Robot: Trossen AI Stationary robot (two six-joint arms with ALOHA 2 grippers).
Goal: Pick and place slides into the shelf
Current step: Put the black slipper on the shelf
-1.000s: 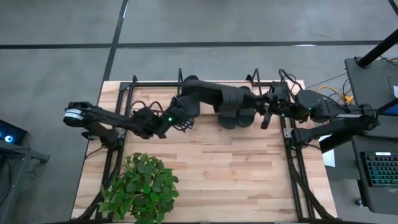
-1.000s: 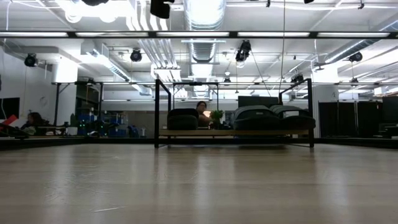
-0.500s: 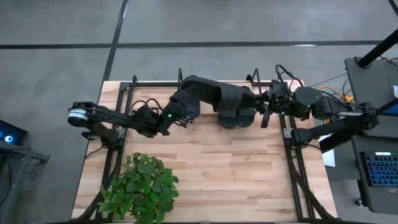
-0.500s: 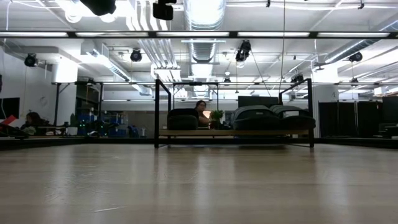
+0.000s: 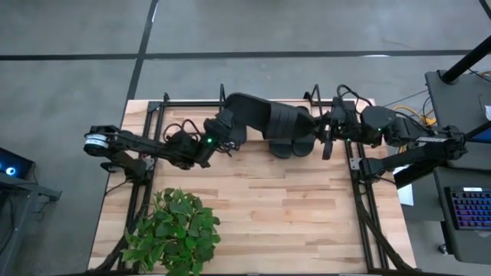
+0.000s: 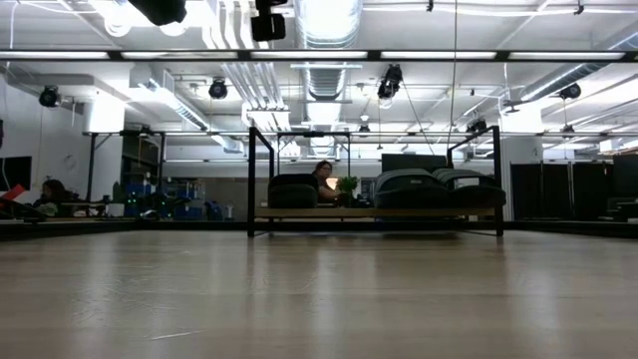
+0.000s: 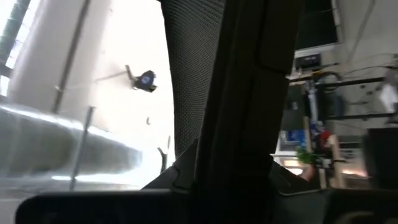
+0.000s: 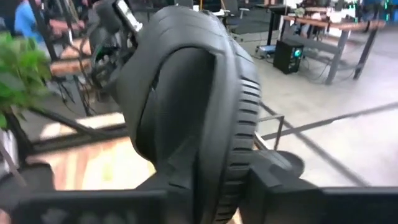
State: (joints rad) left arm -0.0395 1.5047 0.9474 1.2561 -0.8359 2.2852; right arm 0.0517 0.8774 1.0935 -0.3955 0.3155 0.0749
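Note:
One black slide point(image 5: 265, 119) hangs in the air above the shelf point(image 6: 374, 212) at the table's far edge, stretched between my two grippers. My left gripper point(image 5: 224, 129) is at its left end and my right gripper point(image 5: 326, 132) at its right end, both shut on it. Three more slides point(image 6: 292, 189) point(image 6: 409, 186) point(image 6: 471, 187) rest sole-down on the shelf's pale board. The held slide is above the top edge of the low view. My left gripper has the slide's left end point(image 7: 205, 93) between its fingers, coming from the table's left and slanting a little upward. The slide crosses the middle of the left wrist view and the fingers show against it at the bottom, but which part they are on cannot be told. My right gripper pinches the ribbed rim of the sole point(image 8: 239, 168) at the slide's right end, coming about level from the table's right. The slide stands on edge, clear of the shelf and of the slides below it.
A green potted plant point(image 5: 173, 230) stands at the near left of the wooden table. Black arm-mount frames point(image 5: 142, 169) point(image 5: 368, 192) run along both sides. A person point(image 6: 321, 175) sits in the room beyond the shelf. The table's middle and near right show bare wood.
My left gripper has rolled about its own line and crept toward the far edge, closer in on the slide's left end. The slide has stayed in the air over the shelf between the two grippers.

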